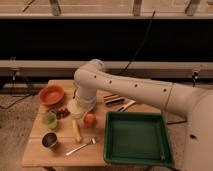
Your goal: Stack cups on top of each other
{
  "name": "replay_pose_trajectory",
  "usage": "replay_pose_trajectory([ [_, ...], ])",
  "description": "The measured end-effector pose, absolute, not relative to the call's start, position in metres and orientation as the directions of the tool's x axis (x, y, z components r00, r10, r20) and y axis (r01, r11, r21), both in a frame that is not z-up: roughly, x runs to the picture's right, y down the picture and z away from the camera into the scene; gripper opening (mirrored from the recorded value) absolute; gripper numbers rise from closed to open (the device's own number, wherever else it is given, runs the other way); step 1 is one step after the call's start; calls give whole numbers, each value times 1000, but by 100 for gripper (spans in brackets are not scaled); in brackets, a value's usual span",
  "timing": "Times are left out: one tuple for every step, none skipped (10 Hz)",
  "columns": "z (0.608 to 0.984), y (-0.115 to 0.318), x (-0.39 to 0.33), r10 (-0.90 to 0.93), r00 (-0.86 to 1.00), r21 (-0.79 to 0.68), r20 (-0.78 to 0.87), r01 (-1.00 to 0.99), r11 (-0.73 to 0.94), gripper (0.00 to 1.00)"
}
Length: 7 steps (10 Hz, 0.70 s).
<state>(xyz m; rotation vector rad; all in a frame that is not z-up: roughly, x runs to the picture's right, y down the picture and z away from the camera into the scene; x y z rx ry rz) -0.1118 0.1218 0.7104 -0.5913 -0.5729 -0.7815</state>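
My gripper (79,106) hangs under the white arm over the left middle of the wooden table (60,152). It is shut on the cream-white cup (74,108) and holds it well above the tabletop. The translucent green cup (49,119) stands upright to the left of the held cup, a short gap away. The dark metal cup (49,140) stands upright near the table's front left corner.
An orange bowl (51,94) sits at the back left. A red fruit (90,119), a yellow banana-like piece (76,131) and a fork (81,146) lie in front of the gripper. A green tray (137,156) fills the right side. A striped object (114,99) lies behind it.
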Motion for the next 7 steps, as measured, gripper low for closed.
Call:
replay_pose_trajectory([
  [711,121,-111,-472,580,-271,664,775,570,0],
  [711,122,-111,-472,577,-270,666,777,569,0],
  [716,121,-114,-472,572,-267,671,781,565,0],
  [727,122,-122,-472,563,-265,678,787,557,0],
  [739,123,-136,-473,549,-259,689,796,547,0],
  [745,123,-148,-473,537,-252,698,803,540,0],
  [749,122,-155,-475,527,-248,704,810,532,0],
])
